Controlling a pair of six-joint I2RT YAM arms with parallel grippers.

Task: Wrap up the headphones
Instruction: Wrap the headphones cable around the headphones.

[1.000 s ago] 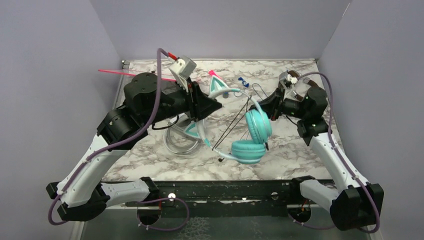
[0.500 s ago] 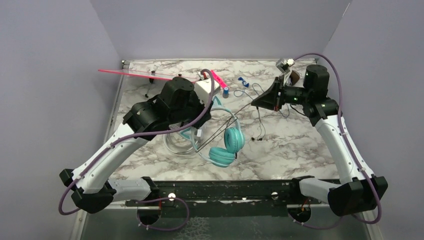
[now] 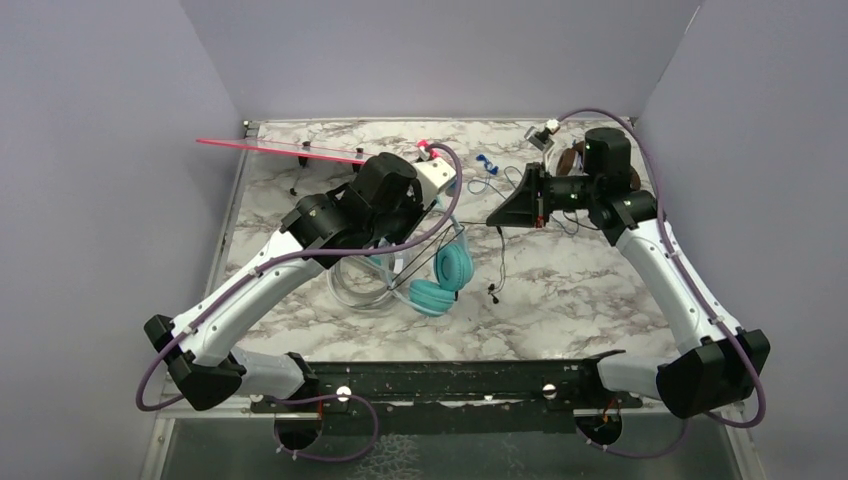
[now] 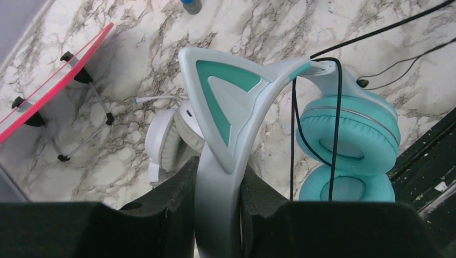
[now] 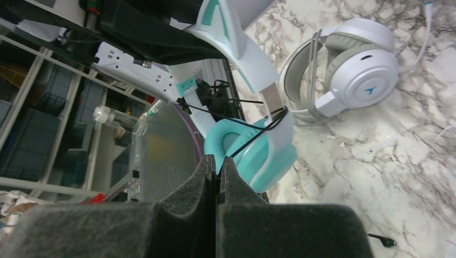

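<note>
**A:** So, where have we got the teal headphones (image 3: 440,282)?

**B:** Hanging off our left end effector (image 4: 216,188), above the bench (image 3: 590,290). It's clamped on the headband right by the cat ear (image 4: 226,102), with the cups dangling past it.

**A:** And our right end effector (image 5: 216,167)?

**B:** Pinched tight on the black cord (image 5: 253,137), which runs taut to the teal cups. The earbuds trail off below.

**A:** Anything crowding us?

**B:** The white-grey headphones (image 5: 357,72) lie right under the teal set. The pink stand (image 3: 265,147) sits far left. We can barely see the brown headphones (image 3: 572,160) behind the right arm.
</note>
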